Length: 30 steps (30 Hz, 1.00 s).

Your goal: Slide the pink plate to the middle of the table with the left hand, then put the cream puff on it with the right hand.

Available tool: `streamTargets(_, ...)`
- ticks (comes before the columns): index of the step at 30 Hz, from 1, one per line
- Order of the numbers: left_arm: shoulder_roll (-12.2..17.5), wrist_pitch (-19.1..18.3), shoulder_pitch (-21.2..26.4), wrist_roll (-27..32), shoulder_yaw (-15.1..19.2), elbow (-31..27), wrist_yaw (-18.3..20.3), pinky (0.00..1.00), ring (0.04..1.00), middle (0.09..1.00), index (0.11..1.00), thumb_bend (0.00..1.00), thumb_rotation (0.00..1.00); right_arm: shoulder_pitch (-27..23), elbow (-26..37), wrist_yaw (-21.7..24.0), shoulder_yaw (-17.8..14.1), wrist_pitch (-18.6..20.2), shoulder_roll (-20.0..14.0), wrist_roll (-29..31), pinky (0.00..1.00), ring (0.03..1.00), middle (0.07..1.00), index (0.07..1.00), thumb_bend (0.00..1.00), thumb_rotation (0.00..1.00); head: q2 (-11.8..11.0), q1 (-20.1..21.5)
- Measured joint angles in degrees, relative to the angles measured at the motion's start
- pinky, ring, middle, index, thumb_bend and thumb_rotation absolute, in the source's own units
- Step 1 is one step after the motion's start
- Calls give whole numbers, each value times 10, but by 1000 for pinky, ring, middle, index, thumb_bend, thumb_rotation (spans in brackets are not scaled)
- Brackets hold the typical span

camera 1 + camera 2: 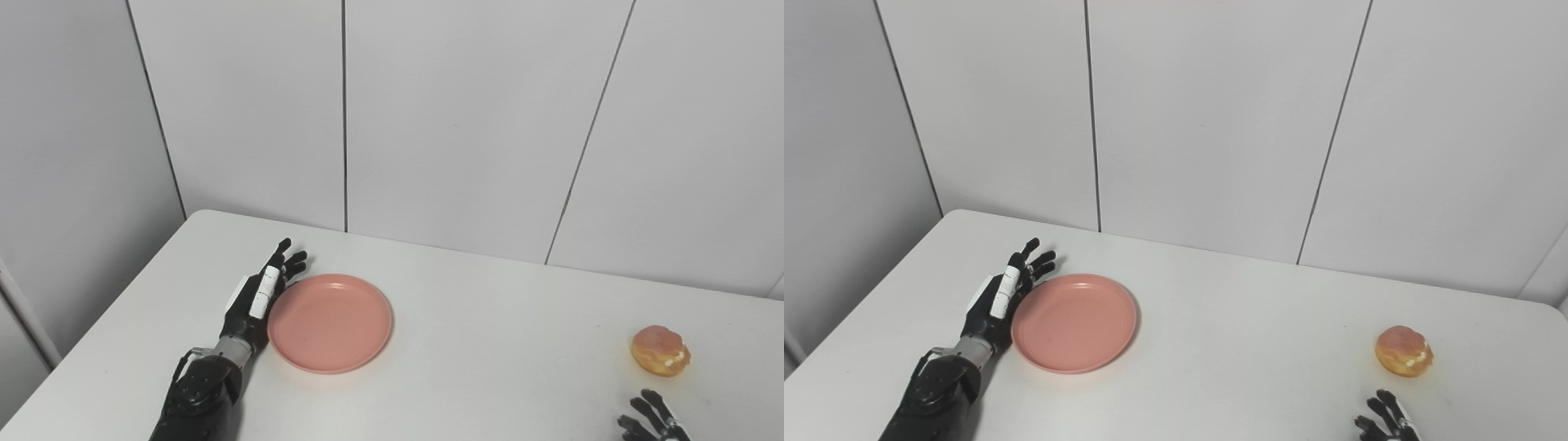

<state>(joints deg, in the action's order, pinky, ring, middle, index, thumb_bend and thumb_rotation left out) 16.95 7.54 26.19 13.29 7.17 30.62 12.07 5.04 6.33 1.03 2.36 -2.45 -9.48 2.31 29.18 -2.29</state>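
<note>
The pink plate [330, 323] is seen lying flat on the white worktop [490, 343], left of its middle. The left hand [260, 294] is laid alongside the plate's left rim, its fingers stretched forward and held apart, with nothing grasped; contact with the rim appears likely, though it cannot be told for certain from these views. The cream puff [660, 350] is set on the worktop at the far right, well apart from the plate. Just below it, only the fingertips of the right hand [652, 419] are shown at the bottom edge; they are spread and empty, near the cream puff but not touching it. Grey wall panels [465, 122] are seen behind the worktop.
</note>
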Motion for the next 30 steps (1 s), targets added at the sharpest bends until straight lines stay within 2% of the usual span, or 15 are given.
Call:
streamTargets(4,-2,-7,0,0,-5,-5,0,770,915,909,974,987,924,2,8,-5,6,8,5,-9,756,804,881,891,821,1000,10,19)
streamTargets(9,-10,-13,0,0,-5,-9,0,779,905,909,978,981,943,2,27,-12,12,37,14,-19,764,804,886,891,821,1000,18,37)
streamTargets(11,-14,-13,0,2,-5,-9,0,798,911,915,977,981,941,2,29,-15,17,40,16,-29,759,801,885,891,813,1000,25,63)
streamTargets(13,-19,-15,1,3,-6,-10,1,792,912,914,974,983,942,2,32,-16,22,44,18,-38,756,800,883,890,814,1000,25,63)
streamTargets(14,-23,-16,3,3,-8,-10,4,778,910,912,972,984,946,2,35,-17,25,48,20,-42,754,798,881,888,813,1000,29,85)
streamTargets(17,-34,-21,7,3,-16,-13,7,766,911,909,976,995,940,0,43,-20,33,62,29,-56,751,800,882,888,821,1000,30,92)
streamTargets(18,-40,-22,8,3,-18,-14,7,766,914,910,982,997,938,-1,44,-20,35,64,33,-60,747,800,882,887,822,1000,32,108)
streamTargets(22,-56,-24,11,3,-21,-16,13,839,922,908,990,1000,926,-3,49,-23,45,74,46,-80,744,799,881,885,812,1000,37,135)
streamTargets(24,-60,-28,12,7,-21,-16,15,866,928,914,994,1000,931,-4,55,-28,48,86,51,-88,745,798,881,884,812,1000,47,156)
streamTargets(30,-58,-41,13,4,-26,-22,19,804,915,920,989,996,959,-6,64,-32,57,103,61,-109,734,790,877,885,794,1000,51,169)
